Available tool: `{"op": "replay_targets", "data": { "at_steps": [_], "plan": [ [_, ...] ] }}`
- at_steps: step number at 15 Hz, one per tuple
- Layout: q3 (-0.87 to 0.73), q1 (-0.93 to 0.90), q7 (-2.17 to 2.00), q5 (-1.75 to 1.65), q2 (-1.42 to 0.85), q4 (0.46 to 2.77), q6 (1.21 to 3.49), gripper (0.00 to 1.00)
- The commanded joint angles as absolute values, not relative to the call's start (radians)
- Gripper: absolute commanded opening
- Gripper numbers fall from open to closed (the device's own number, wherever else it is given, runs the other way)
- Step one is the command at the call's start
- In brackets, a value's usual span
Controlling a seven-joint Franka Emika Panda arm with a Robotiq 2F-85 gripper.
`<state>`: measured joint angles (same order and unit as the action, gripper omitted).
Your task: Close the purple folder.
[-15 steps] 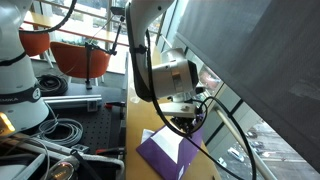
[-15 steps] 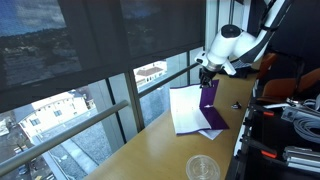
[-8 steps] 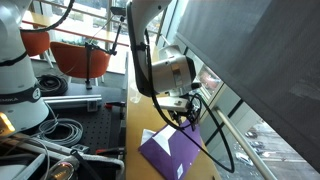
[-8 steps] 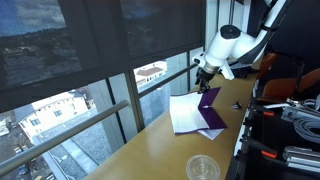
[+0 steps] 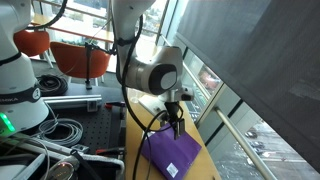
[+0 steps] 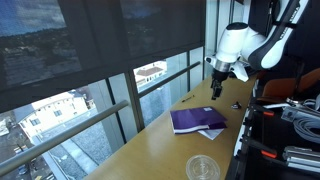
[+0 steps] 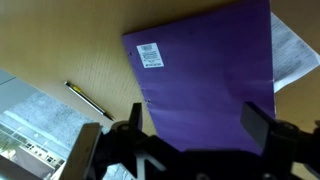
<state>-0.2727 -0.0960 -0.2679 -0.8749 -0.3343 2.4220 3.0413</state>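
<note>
The purple folder (image 5: pixel 172 152) lies flat and shut on the wooden table in both exterior views (image 6: pixel 197 121). Through the wrist camera its purple cover (image 7: pixel 205 75) fills the middle, with a small white label (image 7: pixel 150 55) near one corner and white paper (image 7: pixel 292 52) sticking out at the right edge. My gripper (image 7: pixel 195 125) hangs above the folder, clear of it, with its jaws open and nothing between them. It appears over the folder's far end in both exterior views (image 5: pixel 176 118) (image 6: pixel 217 88).
A pen (image 7: pixel 87 100) lies on the table beside the folder, near the window edge. A clear plastic cup (image 6: pixel 203 168) stands toward the near end of the table. Cables (image 5: pixel 60 130) and a white robot base (image 5: pixel 18 85) crowd the bench behind.
The purple cover stood upright in my shut jaws one second ago. It has since dropped flat onto the pages, and my gripper has opened and moved sideways.
</note>
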Motion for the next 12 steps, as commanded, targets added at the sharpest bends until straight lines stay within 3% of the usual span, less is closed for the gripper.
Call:
{"op": "replay_targets", "data": {
  "at_steps": [1,4,7,12],
  "plan": [
    [-0.001,0.178,-0.058,-0.594,-0.253,2.515,2.977,1.00],
    [0.234,0.390,0.076,-0.337,-0.305,2.454,2.887,1.00],
    [0.467,0.596,0.223,-0.078,-0.324,2.304,2.660,1.00],
    [0.210,0.356,0.246,0.116,-0.239,2.078,2.303,1.00]
  ]
}}
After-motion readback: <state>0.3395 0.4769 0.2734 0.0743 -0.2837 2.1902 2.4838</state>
